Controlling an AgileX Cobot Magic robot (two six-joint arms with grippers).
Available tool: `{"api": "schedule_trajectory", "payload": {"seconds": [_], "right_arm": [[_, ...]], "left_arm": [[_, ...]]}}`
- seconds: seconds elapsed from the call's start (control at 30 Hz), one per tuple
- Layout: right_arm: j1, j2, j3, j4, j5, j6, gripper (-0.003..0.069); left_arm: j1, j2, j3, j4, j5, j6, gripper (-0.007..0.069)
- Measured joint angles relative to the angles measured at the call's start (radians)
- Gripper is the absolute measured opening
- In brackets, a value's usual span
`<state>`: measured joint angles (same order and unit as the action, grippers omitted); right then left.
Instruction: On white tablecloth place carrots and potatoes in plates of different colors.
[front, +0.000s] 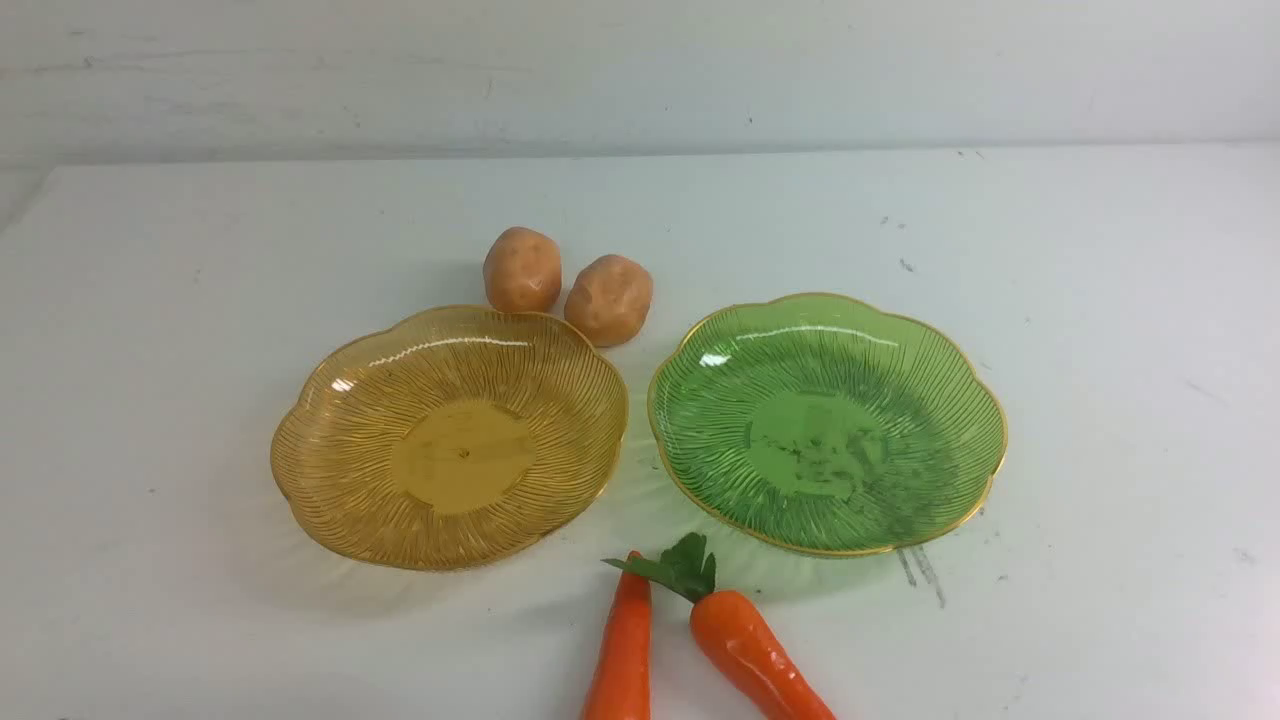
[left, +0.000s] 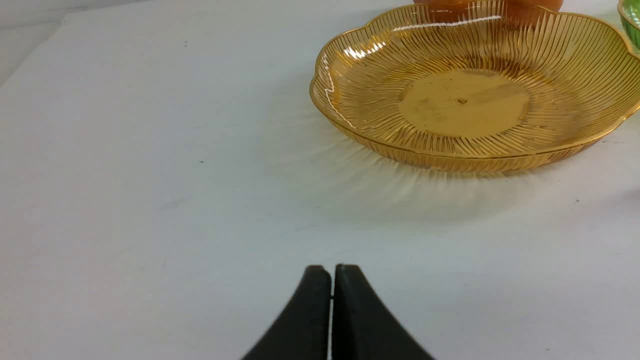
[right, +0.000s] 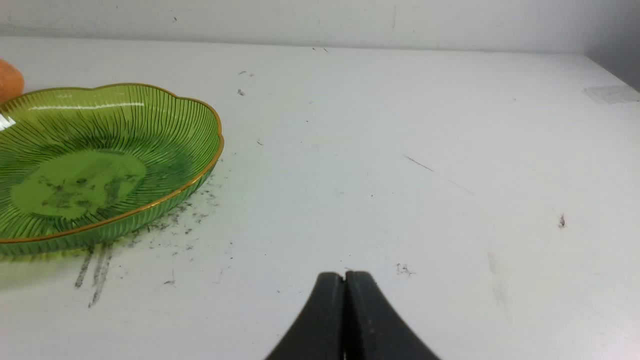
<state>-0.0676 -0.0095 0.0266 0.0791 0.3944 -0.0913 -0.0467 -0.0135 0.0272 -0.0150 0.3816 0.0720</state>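
Both the left hand (left: 332, 270) and right hand (right: 344, 276) were clenched empty, sorting apparently unstarted, so the next move called for opening one over a carrot (front: 622, 650) or potato (front: 609, 300).

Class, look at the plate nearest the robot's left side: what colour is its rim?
Gold, around the amber plate; the front view shows it best.

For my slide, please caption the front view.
Two carrots and two potatoes lie outside the amber and green plates.
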Motion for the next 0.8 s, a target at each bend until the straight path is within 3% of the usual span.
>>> {"api": "schedule_trajectory", "payload": {"seconds": [0.8], "right_arm": [[0.000, 0.000, 0.000, 0.000, 0.001, 0.000, -0.0015]], "left_arm": [[0.000, 0.000, 0.000, 0.004, -0.001, 0.009, -0.0003]]}}
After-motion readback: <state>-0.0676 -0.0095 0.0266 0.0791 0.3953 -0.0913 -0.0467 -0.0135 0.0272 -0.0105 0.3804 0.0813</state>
